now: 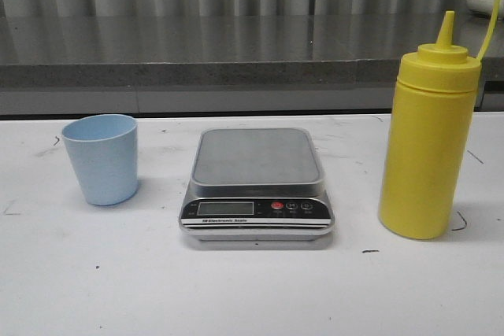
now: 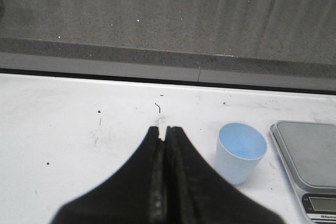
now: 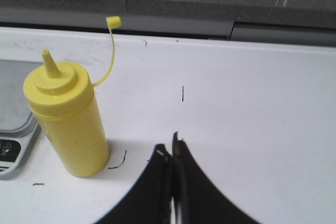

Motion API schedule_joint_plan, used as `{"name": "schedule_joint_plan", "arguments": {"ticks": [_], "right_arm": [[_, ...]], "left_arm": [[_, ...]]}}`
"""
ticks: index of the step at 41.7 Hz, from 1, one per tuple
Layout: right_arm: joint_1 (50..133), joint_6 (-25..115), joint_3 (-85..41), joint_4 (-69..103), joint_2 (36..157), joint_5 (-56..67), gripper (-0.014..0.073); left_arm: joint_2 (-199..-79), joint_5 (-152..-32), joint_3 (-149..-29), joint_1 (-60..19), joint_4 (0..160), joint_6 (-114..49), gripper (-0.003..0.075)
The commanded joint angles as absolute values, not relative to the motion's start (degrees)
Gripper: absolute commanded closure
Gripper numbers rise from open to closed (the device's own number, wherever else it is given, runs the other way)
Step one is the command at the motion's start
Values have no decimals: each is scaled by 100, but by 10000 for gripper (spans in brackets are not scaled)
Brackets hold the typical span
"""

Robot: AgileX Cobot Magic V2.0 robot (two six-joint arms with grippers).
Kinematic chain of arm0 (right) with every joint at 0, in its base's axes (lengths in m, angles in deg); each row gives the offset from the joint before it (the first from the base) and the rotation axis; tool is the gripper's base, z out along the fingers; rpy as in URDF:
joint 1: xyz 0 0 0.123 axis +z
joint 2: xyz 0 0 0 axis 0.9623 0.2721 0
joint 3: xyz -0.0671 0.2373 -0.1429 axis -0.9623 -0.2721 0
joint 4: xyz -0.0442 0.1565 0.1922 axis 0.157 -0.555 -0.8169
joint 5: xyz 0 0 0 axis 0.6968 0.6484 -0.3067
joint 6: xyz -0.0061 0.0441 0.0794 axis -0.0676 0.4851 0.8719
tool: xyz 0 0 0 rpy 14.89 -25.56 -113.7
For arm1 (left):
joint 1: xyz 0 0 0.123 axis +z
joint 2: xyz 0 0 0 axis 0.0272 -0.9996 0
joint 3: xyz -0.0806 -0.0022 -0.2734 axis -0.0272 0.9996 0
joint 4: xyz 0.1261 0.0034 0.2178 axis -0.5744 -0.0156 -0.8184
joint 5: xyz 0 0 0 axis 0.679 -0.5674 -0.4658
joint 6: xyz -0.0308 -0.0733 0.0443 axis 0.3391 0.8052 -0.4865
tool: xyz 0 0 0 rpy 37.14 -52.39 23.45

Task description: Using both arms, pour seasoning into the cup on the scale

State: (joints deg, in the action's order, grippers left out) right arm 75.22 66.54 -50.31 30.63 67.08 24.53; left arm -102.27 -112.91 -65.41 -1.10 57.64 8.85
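The yellow seasoning bottle [image 1: 426, 139] stands upright on the right of the white table, its cap off and hanging on its strap. It also shows in the right wrist view [image 3: 68, 119]. The pale blue cup [image 1: 101, 158] stands upright and empty on the left, on the table beside the scale [image 1: 257, 182], whose platform is bare. The cup also shows in the left wrist view [image 2: 240, 152]. My left gripper [image 2: 163, 129] is shut and empty. My right gripper [image 3: 170, 145] is shut and empty. Neither arm shows in the front view.
A grey stone ledge [image 1: 236, 60] runs along the table's far edge, in front of a corrugated wall. The scale's edge shows in the left wrist view [image 2: 310, 166] and the right wrist view [image 3: 13, 129]. Small black marks dot the table top.
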Motion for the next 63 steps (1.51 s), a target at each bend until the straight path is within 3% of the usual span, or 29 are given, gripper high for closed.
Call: {"name": "schedule_joint_plan", "arguments": {"ticks": [1, 6, 9, 16, 19, 23, 27, 29, 45, 63], "right_arm": [[7494, 6640, -4886, 3119, 7013, 2106, 662], [7507, 6640, -4886, 3119, 7219, 2223, 657], [7542, 6640, -4886, 3119, 7237, 2297, 603], [7692, 6532, -4886, 3119, 7237, 2419, 249], [7708, 6527, -4886, 3119, 7237, 2491, 78], [7708, 6527, -4886, 3119, 7237, 2650, -21], [7708, 6527, -4886, 3119, 7237, 2746, -27], [7708, 6527, -4886, 3119, 7237, 2763, -27], [7708, 6527, -4886, 3119, 7237, 2768, -27], [7708, 6527, -4886, 3119, 7237, 2780, -27]], "left_arm": [[-10377, -10889, -6735, -102, 5804, 904, 740], [-10445, -10944, -6735, -102, 5804, 904, 740], [-10445, -11022, -6735, -102, 5804, 904, 740], [-10445, -11137, -6735, -102, 5804, 904, 726], [-10445, -11189, -6735, -102, 5804, 904, 651], [-10445, -11272, -6735, -102, 5804, 904, 468], [-10555, -11409, -6798, -143, 5804, 904, 279], [-10702, -11537, -6888, -233, 5814, 904, 239], [-12906, -11979, -7921, -1085, 5814, 904, 239], [-16038, -12155, -9457, -1437, 5814, 904, 239]]}}
